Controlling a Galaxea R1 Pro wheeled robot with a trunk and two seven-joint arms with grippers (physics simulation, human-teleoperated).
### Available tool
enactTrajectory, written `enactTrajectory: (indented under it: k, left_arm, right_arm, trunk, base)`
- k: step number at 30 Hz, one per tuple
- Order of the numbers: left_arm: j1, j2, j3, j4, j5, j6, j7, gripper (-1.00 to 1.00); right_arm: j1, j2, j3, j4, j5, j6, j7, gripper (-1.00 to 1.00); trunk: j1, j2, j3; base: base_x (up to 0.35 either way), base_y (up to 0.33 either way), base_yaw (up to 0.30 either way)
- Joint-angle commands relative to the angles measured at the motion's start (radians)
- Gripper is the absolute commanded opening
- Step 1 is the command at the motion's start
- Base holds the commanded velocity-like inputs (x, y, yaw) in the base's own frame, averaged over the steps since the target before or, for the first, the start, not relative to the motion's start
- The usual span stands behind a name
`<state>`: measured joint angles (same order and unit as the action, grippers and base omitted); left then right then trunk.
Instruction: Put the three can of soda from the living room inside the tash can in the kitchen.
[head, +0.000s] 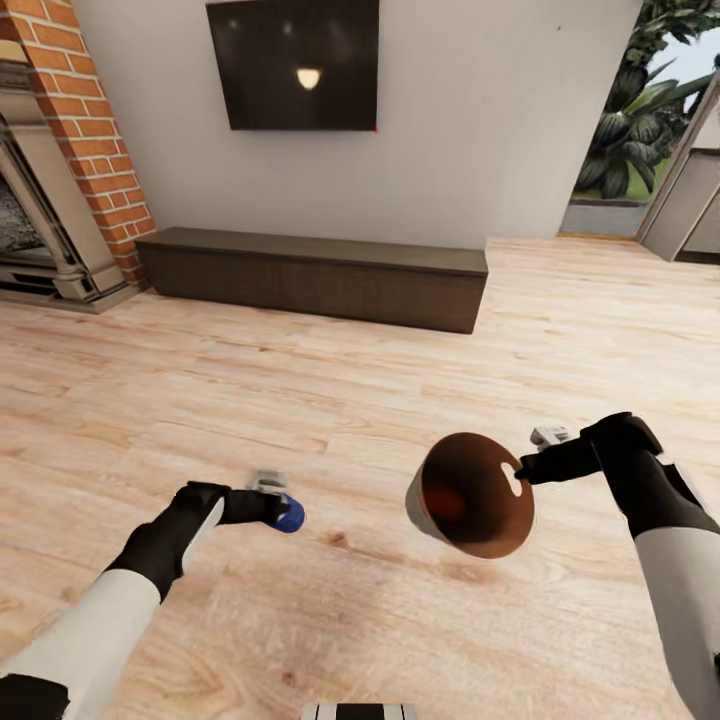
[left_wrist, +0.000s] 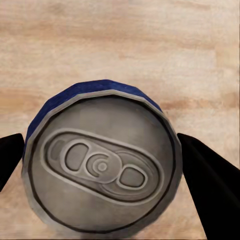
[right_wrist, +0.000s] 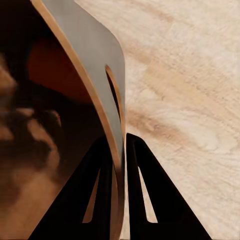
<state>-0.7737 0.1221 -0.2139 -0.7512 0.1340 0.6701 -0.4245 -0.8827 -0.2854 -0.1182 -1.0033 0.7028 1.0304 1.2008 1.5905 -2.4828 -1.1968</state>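
Your left gripper (head: 283, 505) is closed on the dark blue soda can (head: 291, 515): in the left wrist view a black finger (left_wrist: 207, 172) sits tight against each side of the can (left_wrist: 102, 162), whose silver top with its pull tab faces the camera. Your right gripper (head: 522, 473) is clamped on the rim of the trash bin (head: 470, 495), one finger (right_wrist: 95, 195) inside the brown wall and the other outside the grey wall, just below the handle slot (right_wrist: 115, 95). The bin (right_wrist: 90, 60) hangs in the air, tilted so its mouth faces back toward you and somewhat to your right, and an orange-red shape low inside looks like a can already in it (head: 447, 503), though that is blurred. The blue can is well apart from the bin's mouth, off to its left and at about the same height above the wood floor (head: 350, 390). To drop it in well, I judge you should bring the two arms together, carry the can over the nearer lip until it is clearly past the rim, and only then let go. Keep the bin's mouth tipped up enough that nothing rolls out, and keep the rim pinch steady, since it is thin and off to one side. Beyond the arms stand the low dark cabinet (head: 310, 275), the wall television (head: 293, 63) and the brick fireplace (head: 85, 150).
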Motion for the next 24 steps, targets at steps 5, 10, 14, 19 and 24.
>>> enactTrajectory:
  k: [5,10,14,19,24]
  left_arm:
    - [-0.003,0.031,0.119,-0.182,-0.002,0.175,-0.008,-1.0]
    - [-0.031,0.05,0.144,-0.331,-0.001,0.34,-0.068,-1.0]
    - [-0.075,0.06,0.147,-0.37,-0.003,0.377,-0.146,-1.0]
    - [-0.16,0.08,0.147,-0.376,-0.009,0.377,-0.232,-1.0]
    - [-0.184,0.084,0.146,-0.373,-0.01,0.377,-0.294,-1.0]
  right_arm:
    - [-0.101,0.0,0.03,0.122,-0.025,0.017,0.06,-1.0]
    - [-0.235,0.001,0.088,0.303,-0.025,0.017,0.091,-1.0]
    - [-0.318,0.002,0.098,0.42,-0.02,0.017,0.095,-1.0]
    - [-0.376,0.01,0.12,0.49,0.028,0.017,0.097,-1.0]
    - [-0.383,0.013,0.125,0.507,0.038,0.017,0.097,-1.0]
  trunk:
    - [-0.019,0.035,0.016]
    - [-0.038,0.07,0.031]
    - [-0.054,0.098,0.044]
    - [-0.073,0.133,0.06]
    - [-0.092,0.168,0.075]
  base:
    - [0.0,0.0,0.0]
    - [0.0,0.0,0.0]
    - [0.0,0.0,0.0]
    - [0.0,0.0,0.0]
    - [0.0,0.0,0.0]
